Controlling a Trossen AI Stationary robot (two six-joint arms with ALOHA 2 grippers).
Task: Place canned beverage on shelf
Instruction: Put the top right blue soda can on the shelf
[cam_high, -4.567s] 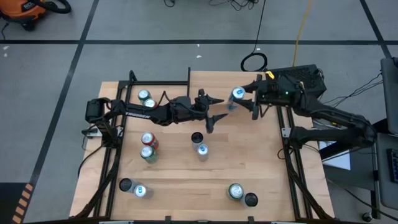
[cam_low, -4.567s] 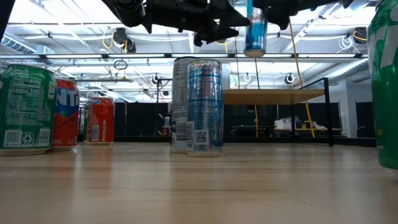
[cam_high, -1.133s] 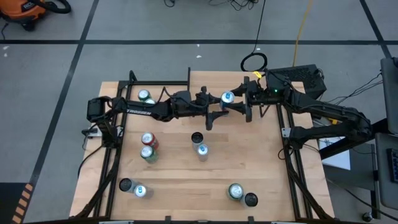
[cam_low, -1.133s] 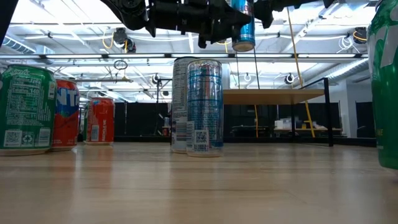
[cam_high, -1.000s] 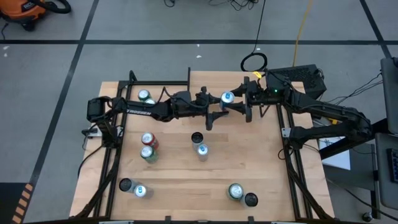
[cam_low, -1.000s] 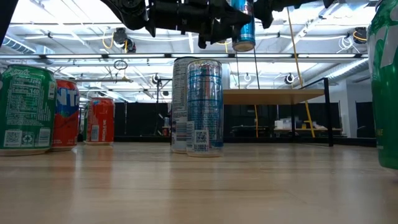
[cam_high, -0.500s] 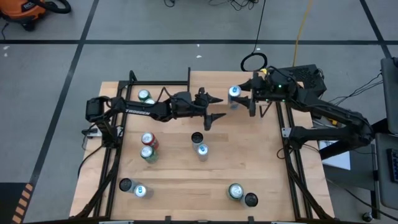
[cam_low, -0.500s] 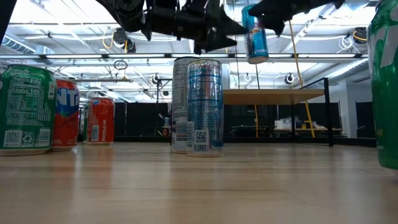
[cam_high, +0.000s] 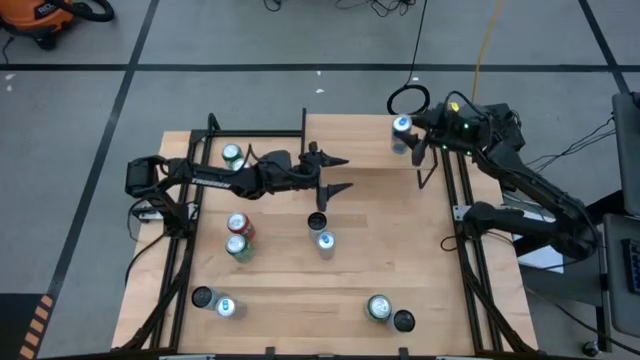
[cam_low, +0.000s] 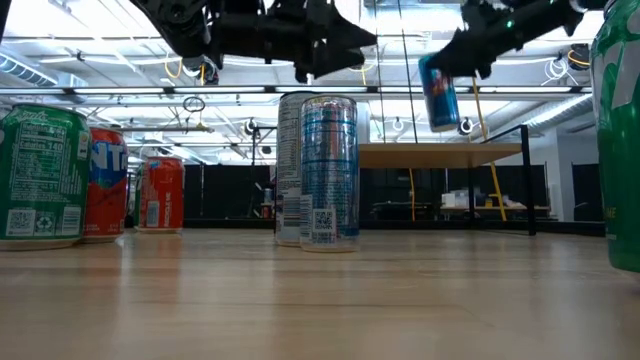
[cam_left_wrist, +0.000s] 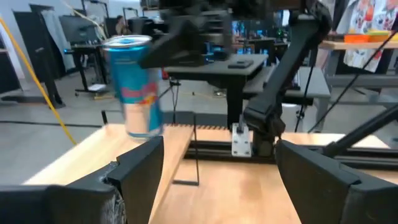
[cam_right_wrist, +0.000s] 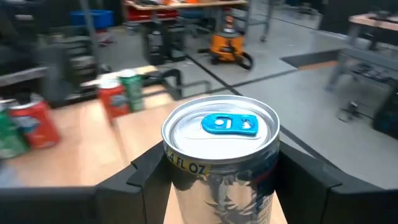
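A slim blue and silver beverage can (cam_high: 402, 128) hangs in the air over the far right part of the table, with my right gripper (cam_high: 410, 136) shut on it. The low view shows the can (cam_low: 440, 92) tilted, above the shelf (cam_low: 440, 153), a light wood plank on thin black legs. In the high view the shelf (cam_high: 365, 145) lies at the table's far edge. My left gripper (cam_high: 335, 174) stands open and empty over the middle of the table, to the left of the can; its wrist view shows the can (cam_left_wrist: 134, 84) ahead of it. My right gripper pinches the can's side wall (cam_right_wrist: 180, 183) just below the top rim, one finger (cam_right_wrist: 143, 177) on each side. The fingers come about level from the table's right side. The can is lifted clear, top up and tilted a little, above the shelf.
Several cans stand on the table: a red and a green one (cam_high: 238, 238) at the left, a slim can (cam_high: 325, 242) and a dark one (cam_high: 317, 220) in the middle, others near the front edge (cam_high: 378, 308) and at the far left (cam_high: 232, 155).
My right gripper has swung with the can toward the table's far right corner and over the shelf; the can now hangs tilted. My left gripper has drawn back from the can toward the table's left.
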